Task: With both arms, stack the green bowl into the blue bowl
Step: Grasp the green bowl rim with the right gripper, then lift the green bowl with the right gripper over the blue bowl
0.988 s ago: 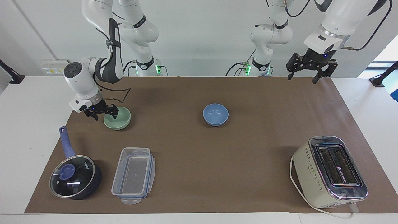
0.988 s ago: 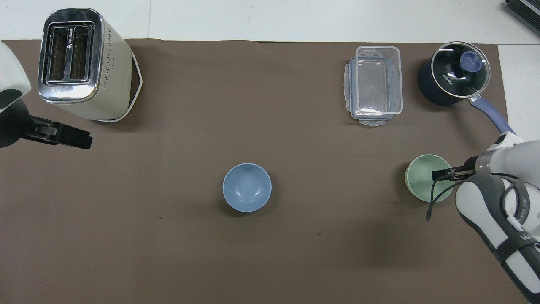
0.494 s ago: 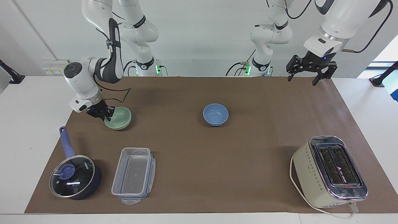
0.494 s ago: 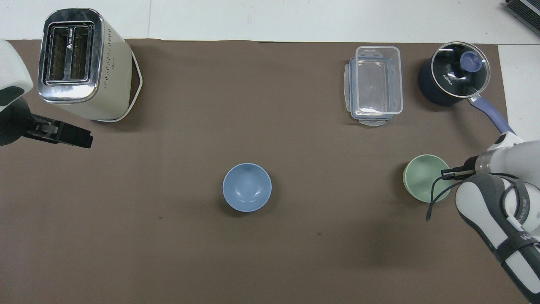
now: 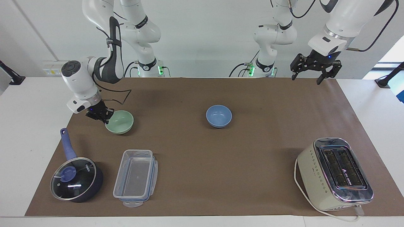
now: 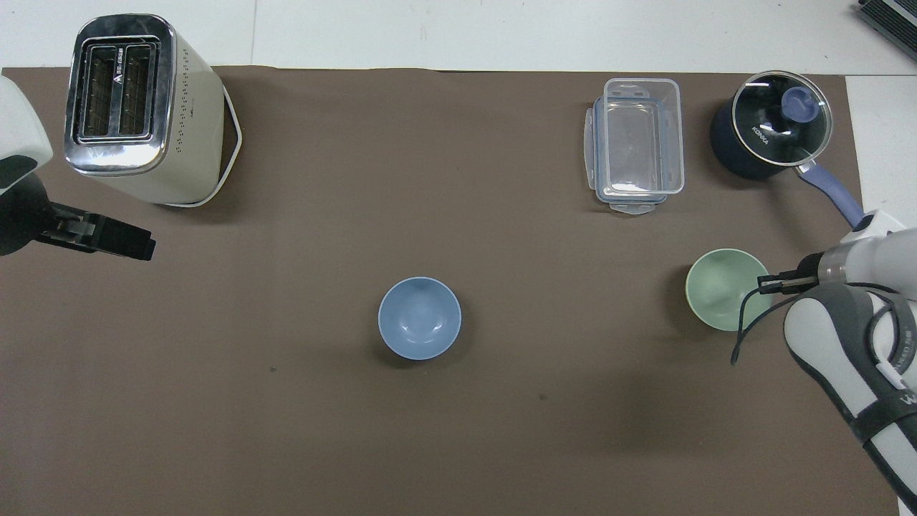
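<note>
Two bowls sit apart on the brown mat (image 5: 202, 151). The green bowl (image 5: 120, 121) is at the right arm's end, roughly midway between the mat's robot-side edge and its opposite edge; the blue bowl (image 5: 219, 116) rests near the mat's centre, empty and untouched.

What has changed over the last second is the right gripper (image 5: 105, 117). A second ago its fingers straddled the green bowl's rim, spread apart; now they are clenched on that rim at the side toward the mat's short edge. The bowl has also shifted a little, with a shadow under its base in the facing view, though whether it is clear of the mat is hard to say.

For the task this means the grasp of the green bowl is achieved and the carry toward the blue bowl is the step ahead. A rim pinch on a smooth bowl may let it swing or slip, so a steady, level move seems wise.

Meanwhile the left gripper (image 5: 315, 67) hangs released, fingers wide, above the mat's short edge at the toaster end, waiting. The toaster (image 5: 334, 173), clear container (image 5: 135, 176) and lidded saucepan (image 5: 75, 179) stand along the mat's edge farthest from the robots, out of the path.
</note>
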`<state>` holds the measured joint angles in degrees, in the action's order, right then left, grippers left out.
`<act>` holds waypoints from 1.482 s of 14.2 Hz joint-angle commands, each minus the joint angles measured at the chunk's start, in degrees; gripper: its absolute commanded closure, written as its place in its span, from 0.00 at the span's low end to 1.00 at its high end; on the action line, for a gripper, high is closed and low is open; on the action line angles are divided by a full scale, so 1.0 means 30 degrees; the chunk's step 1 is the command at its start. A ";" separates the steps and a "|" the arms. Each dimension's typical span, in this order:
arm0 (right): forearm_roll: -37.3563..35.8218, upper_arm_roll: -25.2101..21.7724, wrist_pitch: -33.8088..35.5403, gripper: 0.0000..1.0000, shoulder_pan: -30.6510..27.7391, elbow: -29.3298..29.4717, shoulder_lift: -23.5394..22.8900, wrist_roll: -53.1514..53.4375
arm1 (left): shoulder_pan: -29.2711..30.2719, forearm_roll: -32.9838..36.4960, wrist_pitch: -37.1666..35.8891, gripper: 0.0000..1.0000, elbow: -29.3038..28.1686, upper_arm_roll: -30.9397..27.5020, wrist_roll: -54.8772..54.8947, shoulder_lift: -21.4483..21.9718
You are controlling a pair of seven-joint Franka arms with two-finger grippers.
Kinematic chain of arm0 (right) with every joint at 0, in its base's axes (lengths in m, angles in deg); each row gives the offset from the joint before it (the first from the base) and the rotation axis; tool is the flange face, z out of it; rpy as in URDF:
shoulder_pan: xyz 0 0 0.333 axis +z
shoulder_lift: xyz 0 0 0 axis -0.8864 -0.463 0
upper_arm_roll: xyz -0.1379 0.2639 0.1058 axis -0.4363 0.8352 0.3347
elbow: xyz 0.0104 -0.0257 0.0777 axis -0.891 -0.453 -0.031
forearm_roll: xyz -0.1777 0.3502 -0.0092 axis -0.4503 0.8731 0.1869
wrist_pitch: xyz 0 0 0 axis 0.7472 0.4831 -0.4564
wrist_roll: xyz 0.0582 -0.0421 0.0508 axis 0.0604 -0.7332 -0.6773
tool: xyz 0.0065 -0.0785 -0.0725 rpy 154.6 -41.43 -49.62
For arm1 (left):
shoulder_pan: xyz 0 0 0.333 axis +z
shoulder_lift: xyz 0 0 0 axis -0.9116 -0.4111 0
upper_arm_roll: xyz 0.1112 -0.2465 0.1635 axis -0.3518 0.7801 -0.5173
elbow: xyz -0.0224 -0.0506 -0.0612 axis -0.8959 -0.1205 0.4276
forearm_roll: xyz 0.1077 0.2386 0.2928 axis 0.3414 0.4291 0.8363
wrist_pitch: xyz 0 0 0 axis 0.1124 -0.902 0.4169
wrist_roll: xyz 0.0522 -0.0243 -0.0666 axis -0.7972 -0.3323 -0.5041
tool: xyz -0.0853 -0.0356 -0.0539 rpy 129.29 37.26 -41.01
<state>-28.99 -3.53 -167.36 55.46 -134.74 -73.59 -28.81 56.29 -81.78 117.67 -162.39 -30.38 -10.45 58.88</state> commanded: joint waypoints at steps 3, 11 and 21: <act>0.2442 0.0104 0.4508 1.00 -0.0140 0.2633 0.1049 -0.2001 | 0.0128 0.0367 -0.0190 0.00 -0.0530 0.0104 0.0193 0.0516; 0.3029 0.3057 0.7037 1.00 0.0153 0.4953 0.1987 0.1971 | 0.0128 0.0367 -0.0161 0.00 -0.0530 0.0104 0.0193 0.0516; 0.2677 0.4528 0.4754 1.00 0.7323 0.5391 0.0379 1.3865 | 0.0128 0.0338 -0.0102 0.00 -0.0530 0.0104 0.0164 0.0516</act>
<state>-21.04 10.36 -151.45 74.28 -120.35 -69.65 7.50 56.29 -81.78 117.63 -162.47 -30.38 -10.45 58.94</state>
